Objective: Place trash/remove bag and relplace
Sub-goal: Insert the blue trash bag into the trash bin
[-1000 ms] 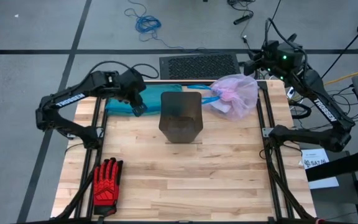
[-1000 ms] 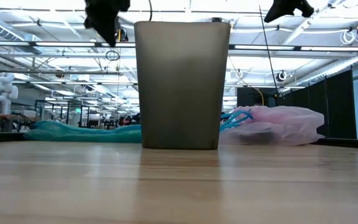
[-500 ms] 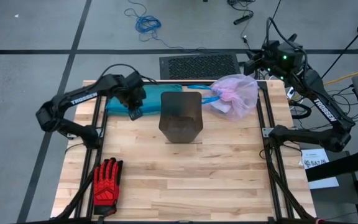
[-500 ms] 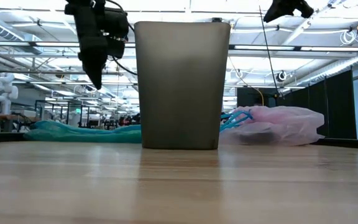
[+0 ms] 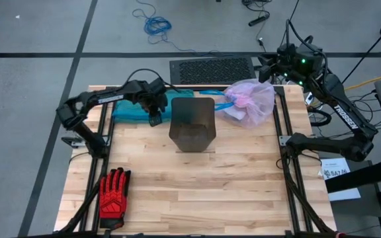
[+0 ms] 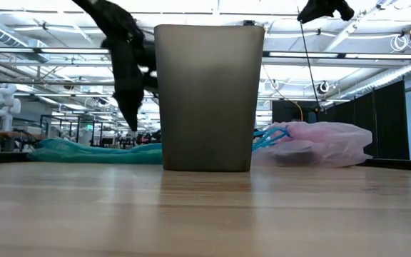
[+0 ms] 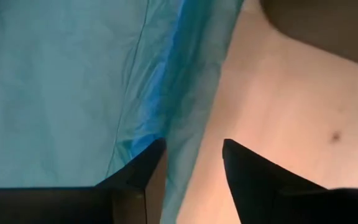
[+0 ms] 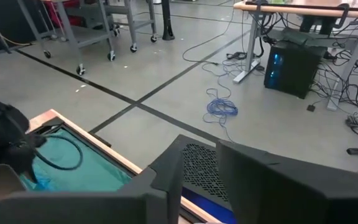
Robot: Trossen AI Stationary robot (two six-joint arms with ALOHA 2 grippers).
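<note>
**Teal liner next: soft film, pinch at its edge**

The wooden table [image 5: 197, 192] is hard and flat. The bin [image 5: 192, 123], stiff, dark and tapered, stands unlined at centre. Beside it the teal bag [image 5: 127, 109] lies flat, thin and slippery; an edge pinch would likely lift it. The pink bag [image 5: 251, 100], light, crinkly and bunched, rests at the back right, probably holding trash. The left gripper [image 7: 192, 163] hovers over the teal edge, its 2 fingers parted, holding nothing. The right gripper [image 8: 199, 163] waits behind the table, empty, slightly parted.
</note>
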